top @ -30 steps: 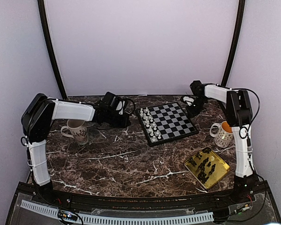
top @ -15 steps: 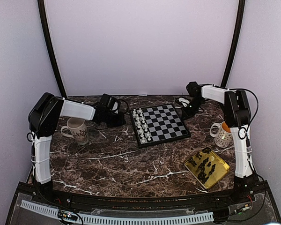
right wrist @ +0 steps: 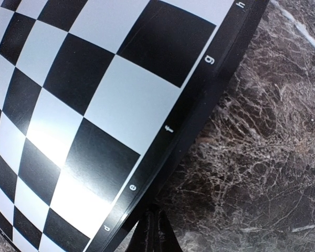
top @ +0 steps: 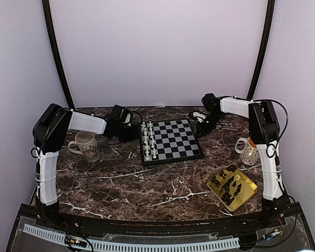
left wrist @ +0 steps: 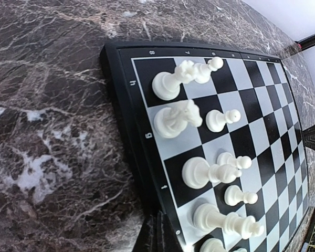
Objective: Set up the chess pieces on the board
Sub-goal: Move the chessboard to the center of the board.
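The board (top: 170, 139) lies at the back middle of the table, with pale chess pieces (top: 148, 140) standing in two files along its left side. The black chess pieces (top: 229, 187) lie in a heap on the gold tray (top: 247, 193) at the front right. My left gripper (top: 131, 132) is shut and empty, its tips at the board's left rim. In the left wrist view the shut gripper (left wrist: 158, 233) meets the rim (left wrist: 127, 131) beside the pale pieces (left wrist: 199, 172). My right gripper (top: 200, 123) is shut and empty, and in the right wrist view its tips (right wrist: 152, 228) press the board's rim (right wrist: 199, 100).
A patterned mug (top: 86, 146) stands at the left under my left arm. A second mug with an orange inside (top: 248, 150) stands at the right, behind the gold tray. Curved black poles and a pale backdrop close off the back.
The board has slid to the left and turned from a slant to nearly square with the table. Both shut grippers have moved left with it, staying at its two sides.
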### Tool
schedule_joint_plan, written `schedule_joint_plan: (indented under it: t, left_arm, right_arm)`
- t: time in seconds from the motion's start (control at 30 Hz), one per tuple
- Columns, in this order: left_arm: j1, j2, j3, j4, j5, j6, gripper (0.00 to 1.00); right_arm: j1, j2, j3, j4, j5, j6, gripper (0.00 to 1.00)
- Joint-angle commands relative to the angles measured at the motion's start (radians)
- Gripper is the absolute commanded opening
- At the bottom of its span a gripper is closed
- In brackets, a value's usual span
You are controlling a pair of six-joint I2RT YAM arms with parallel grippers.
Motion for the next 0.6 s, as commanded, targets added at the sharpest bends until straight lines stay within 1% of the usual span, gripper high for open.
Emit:
schedule_joint_plan:
  t: [0.0,0.27,0.4,0.57]
  left_arm:
    - [-0.011,-0.048,-0.05,-0.019,-0.003,-0.005,0.0]
    - [-0.01,-0.082,-0.102,-0.036,0.002,-0.002,0.0]
    - [-0.01,-0.114,-0.129,-0.055,0.017,0.008,0.0]
    - [-0.012,-0.145,-0.163,-0.1,0.053,0.035,0.0]
  right_arm:
    - [0.058,0.039,-0.061,-0.045,-0.076,0.01,0.02]
    - [0.076,0.016,-0.097,-0.036,-0.092,0.013,0.02]
    - [0.088,-0.021,-0.147,-0.029,-0.133,0.016,0.01]
    - [0.125,-0.073,-0.226,-0.005,-0.14,0.014,0.0]
